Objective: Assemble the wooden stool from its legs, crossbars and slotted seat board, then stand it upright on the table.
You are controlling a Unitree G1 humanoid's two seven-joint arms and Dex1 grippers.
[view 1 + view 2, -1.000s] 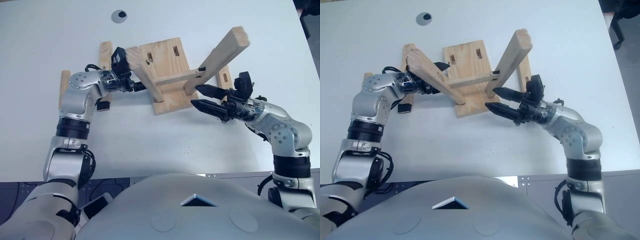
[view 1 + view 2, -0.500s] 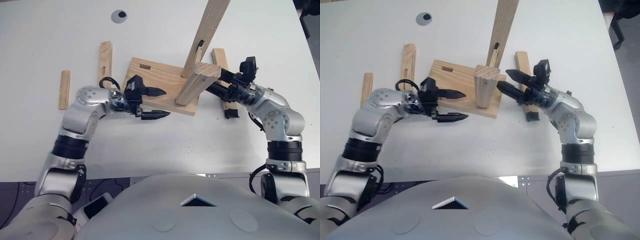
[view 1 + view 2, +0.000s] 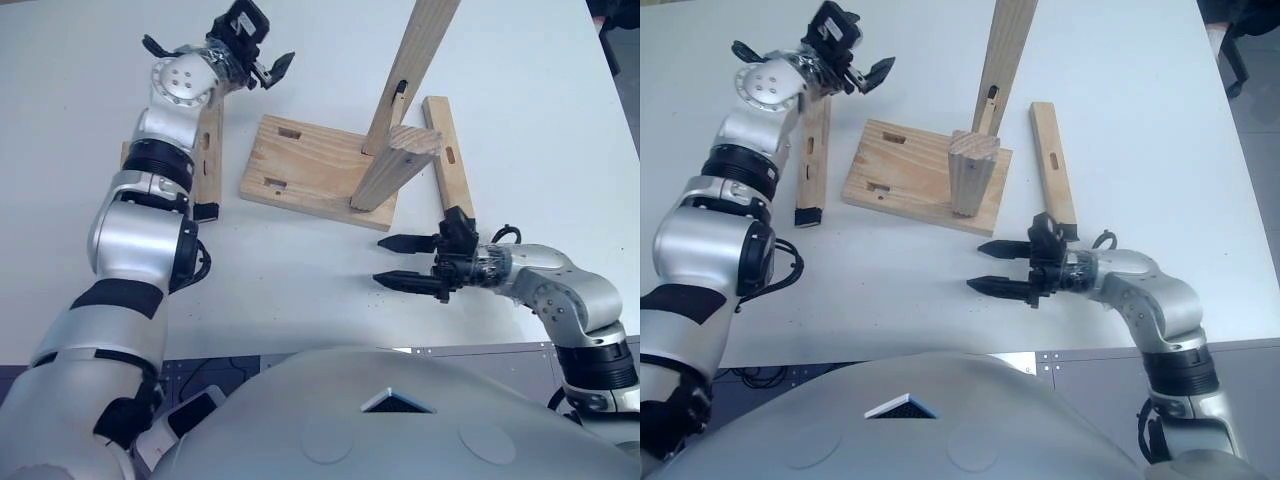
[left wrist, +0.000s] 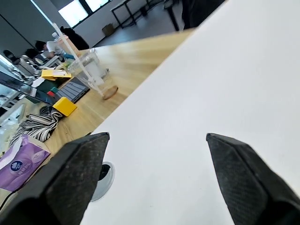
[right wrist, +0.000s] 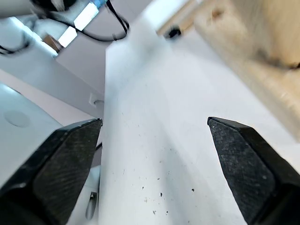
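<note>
The slotted seat board (image 3: 300, 165) lies flat on the white table (image 3: 300, 260). Two legs stand up from its right end: a tall one (image 3: 418, 60) leaning away and a foreshortened one (image 3: 395, 165) pointing toward me. A loose slotted leg (image 3: 445, 160) lies to the right of the board. Another (image 3: 812, 140) lies to its left, partly under my left arm. My left gripper (image 3: 272, 68) is raised over the far left of the table, open and empty. Near the front edge, my right gripper (image 3: 382, 261) is also open and empty, a short way in front of the board.
A black piece (image 3: 205, 212) lies at the near end of the left loose leg. A round grommet (image 4: 104, 176) sits in the tabletop below the left gripper. The table's front edge (image 3: 330, 348) is close to my right gripper. A wooden desk with clutter (image 4: 70, 75) stands beyond the table.
My left gripper has left the board's near edge and swung up to the far left. My right gripper has drawn back from the legs toward the front edge. The board stayed in place.
</note>
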